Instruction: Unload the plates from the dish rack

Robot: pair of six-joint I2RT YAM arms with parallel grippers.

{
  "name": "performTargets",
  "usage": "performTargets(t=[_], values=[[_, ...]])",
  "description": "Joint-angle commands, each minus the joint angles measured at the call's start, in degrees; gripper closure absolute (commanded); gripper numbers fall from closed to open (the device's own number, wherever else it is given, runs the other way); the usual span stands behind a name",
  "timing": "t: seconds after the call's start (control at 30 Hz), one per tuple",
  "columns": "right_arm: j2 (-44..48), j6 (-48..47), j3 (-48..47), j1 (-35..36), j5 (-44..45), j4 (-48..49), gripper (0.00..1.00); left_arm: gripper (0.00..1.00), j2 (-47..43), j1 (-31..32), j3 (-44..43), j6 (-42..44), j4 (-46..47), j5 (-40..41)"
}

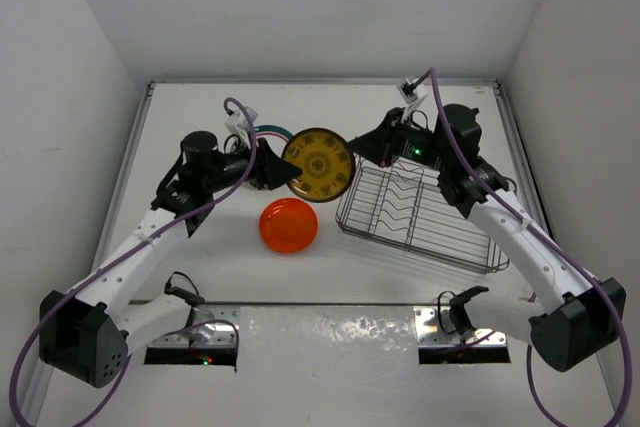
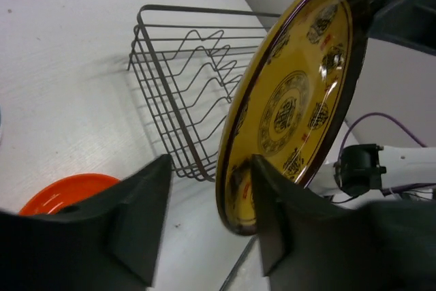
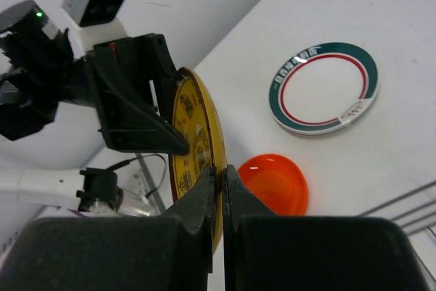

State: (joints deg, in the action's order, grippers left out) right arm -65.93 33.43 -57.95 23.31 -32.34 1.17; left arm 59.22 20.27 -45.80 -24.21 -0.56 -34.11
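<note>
The amber patterned plate point(image 1: 318, 164) is held roughly flat above the table between both arms, left of the dish rack point(image 1: 415, 209). My right gripper point(image 1: 352, 150) is shut on its right rim; in the right wrist view point(image 3: 219, 172) the fingers pinch the plate's edge point(image 3: 191, 134). My left gripper point(image 1: 278, 169) is open with the plate's left rim point(image 2: 293, 100) between its fingers point(image 2: 210, 168), the plate lying close to one finger and well apart from the other. An orange plate point(image 1: 289, 225) lies flat on the table below. No plates show in the rack.
A white plate with a green-and-red rim point(image 3: 323, 86) lies flat on the table behind the left gripper, partly hidden in the top view point(image 1: 270, 135). The rack's near corner point(image 2: 184, 80) is close to the held plate. White walls enclose the table.
</note>
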Motion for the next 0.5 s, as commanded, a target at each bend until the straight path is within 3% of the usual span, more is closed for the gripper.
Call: performTargets(t=[0.0, 0.03, 0.07, 0.13, 0.2, 0.23, 0.27, 0.3, 0.33, 0.37, 0.47], values=[[-0.2, 6.4, 2.7, 1.5, -1.6, 12.1, 1.0, 0.58, 1.2, 0.5, 0.2, -2.5, 9.4, -4.2], [-0.3, 6.5, 3.0, 1.6, -1.3, 12.4, 1.0, 0.62, 1.7, 0.6, 0.1, -2.9, 9.8, -4.6], [-0.6, 6.6, 3.4, 1.7, -0.9, 13.0, 1.0, 0.8, 2.1, 0.5, 0.0, -3.3, 10.1, -4.9], [-1.0, 6.1, 4.0, 2.2, -0.4, 12.8, 1.0, 1.0, 2.9, 0.5, -0.1, -4.6, 10.3, -4.1], [-1.2, 5.7, 4.3, 2.2, 0.1, 12.5, 1.0, 1.0, 3.0, 0.4, -0.3, -5.6, 8.9, -1.6], [-1.2, 4.9, 4.3, 2.1, 0.5, 11.7, 0.92, 1.0, 2.9, 0.5, -0.4, -6.0, 6.4, 2.4], [-0.8, 3.7, 3.9, 2.0, 1.9, 7.1, 0.42, 1.0, 2.8, 0.5, -1.2, -6.6, 3.7, 5.8], [-0.3, 1.7, 2.4, 2.1, 7.2, 3.5, 0.04, 1.0, 3.0, 0.5, -1.9, -7.7, 0.4, 9.5], [0.4, -2.1, 1.6, 2.0, 10.4, 0.4, 0.01, 1.0, 3.2, 0.5, -2.7, -8.3, -9.0, 16.8], [1.7, -3.9, 0.2, 2.0, 16.5, -6.1, 0.01, 1.0, 3.0, 0.4, -3.4, -9.4, -12.6, 19.4], [4.8, -10.4, -0.7, 2.0, 22.4, -13.2, 0.01, 1.0, -0.2, 0.4, 0.6, -11.3, -17.8, 24.4]])
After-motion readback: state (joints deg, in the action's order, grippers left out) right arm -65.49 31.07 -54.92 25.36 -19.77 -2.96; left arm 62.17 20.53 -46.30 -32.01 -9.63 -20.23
